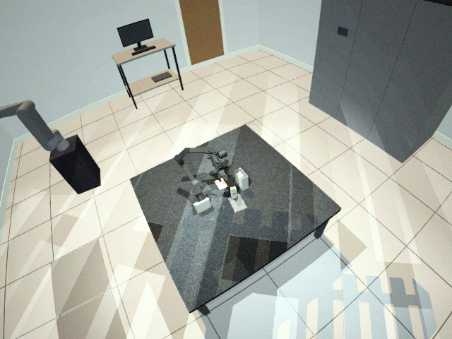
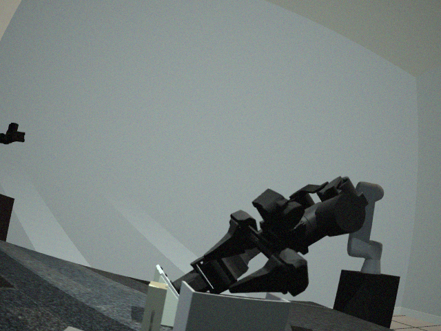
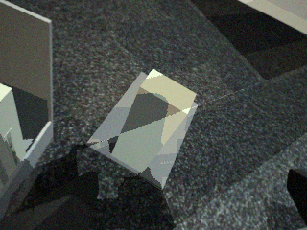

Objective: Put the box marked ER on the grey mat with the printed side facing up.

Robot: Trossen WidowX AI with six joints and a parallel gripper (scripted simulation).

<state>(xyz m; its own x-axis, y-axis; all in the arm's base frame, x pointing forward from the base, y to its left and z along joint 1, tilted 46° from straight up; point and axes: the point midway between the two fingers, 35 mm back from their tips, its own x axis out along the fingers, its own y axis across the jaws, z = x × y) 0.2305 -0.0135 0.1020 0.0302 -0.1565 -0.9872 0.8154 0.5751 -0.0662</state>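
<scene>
A pale box (image 1: pixel 233 192) (image 2: pixel 154 303) (image 3: pixel 144 139) stands upright at the grey mat (image 1: pixel 239 207) (image 3: pixel 177 163), outside the bin. No lettering can be read on it, so its code is not shown. The bin (image 1: pixel 242 183) (image 2: pixel 235 312) (image 3: pixel 26 48) stands close by. Pale contents show inside it, and one box (image 3: pixel 7 107) shows at the left of the wrist view; how many are in it is hidden. My gripper (image 1: pixel 223 179) (image 2: pixel 211 276) (image 3: pixel 191 178) is wide open with nothing between its fingers. In the exterior view it overlaps the bin; any contact cannot be told.
A pale block (image 1: pixel 202 206) is in front of my arm's base. A bright patch (image 1: pixel 219 183) shows beside the gripper. The dark table (image 1: pixel 273 182) carries everything. A second arm (image 1: pixel 38 122) (image 2: pixel 364 227) stands on a black pedestal away from the table.
</scene>
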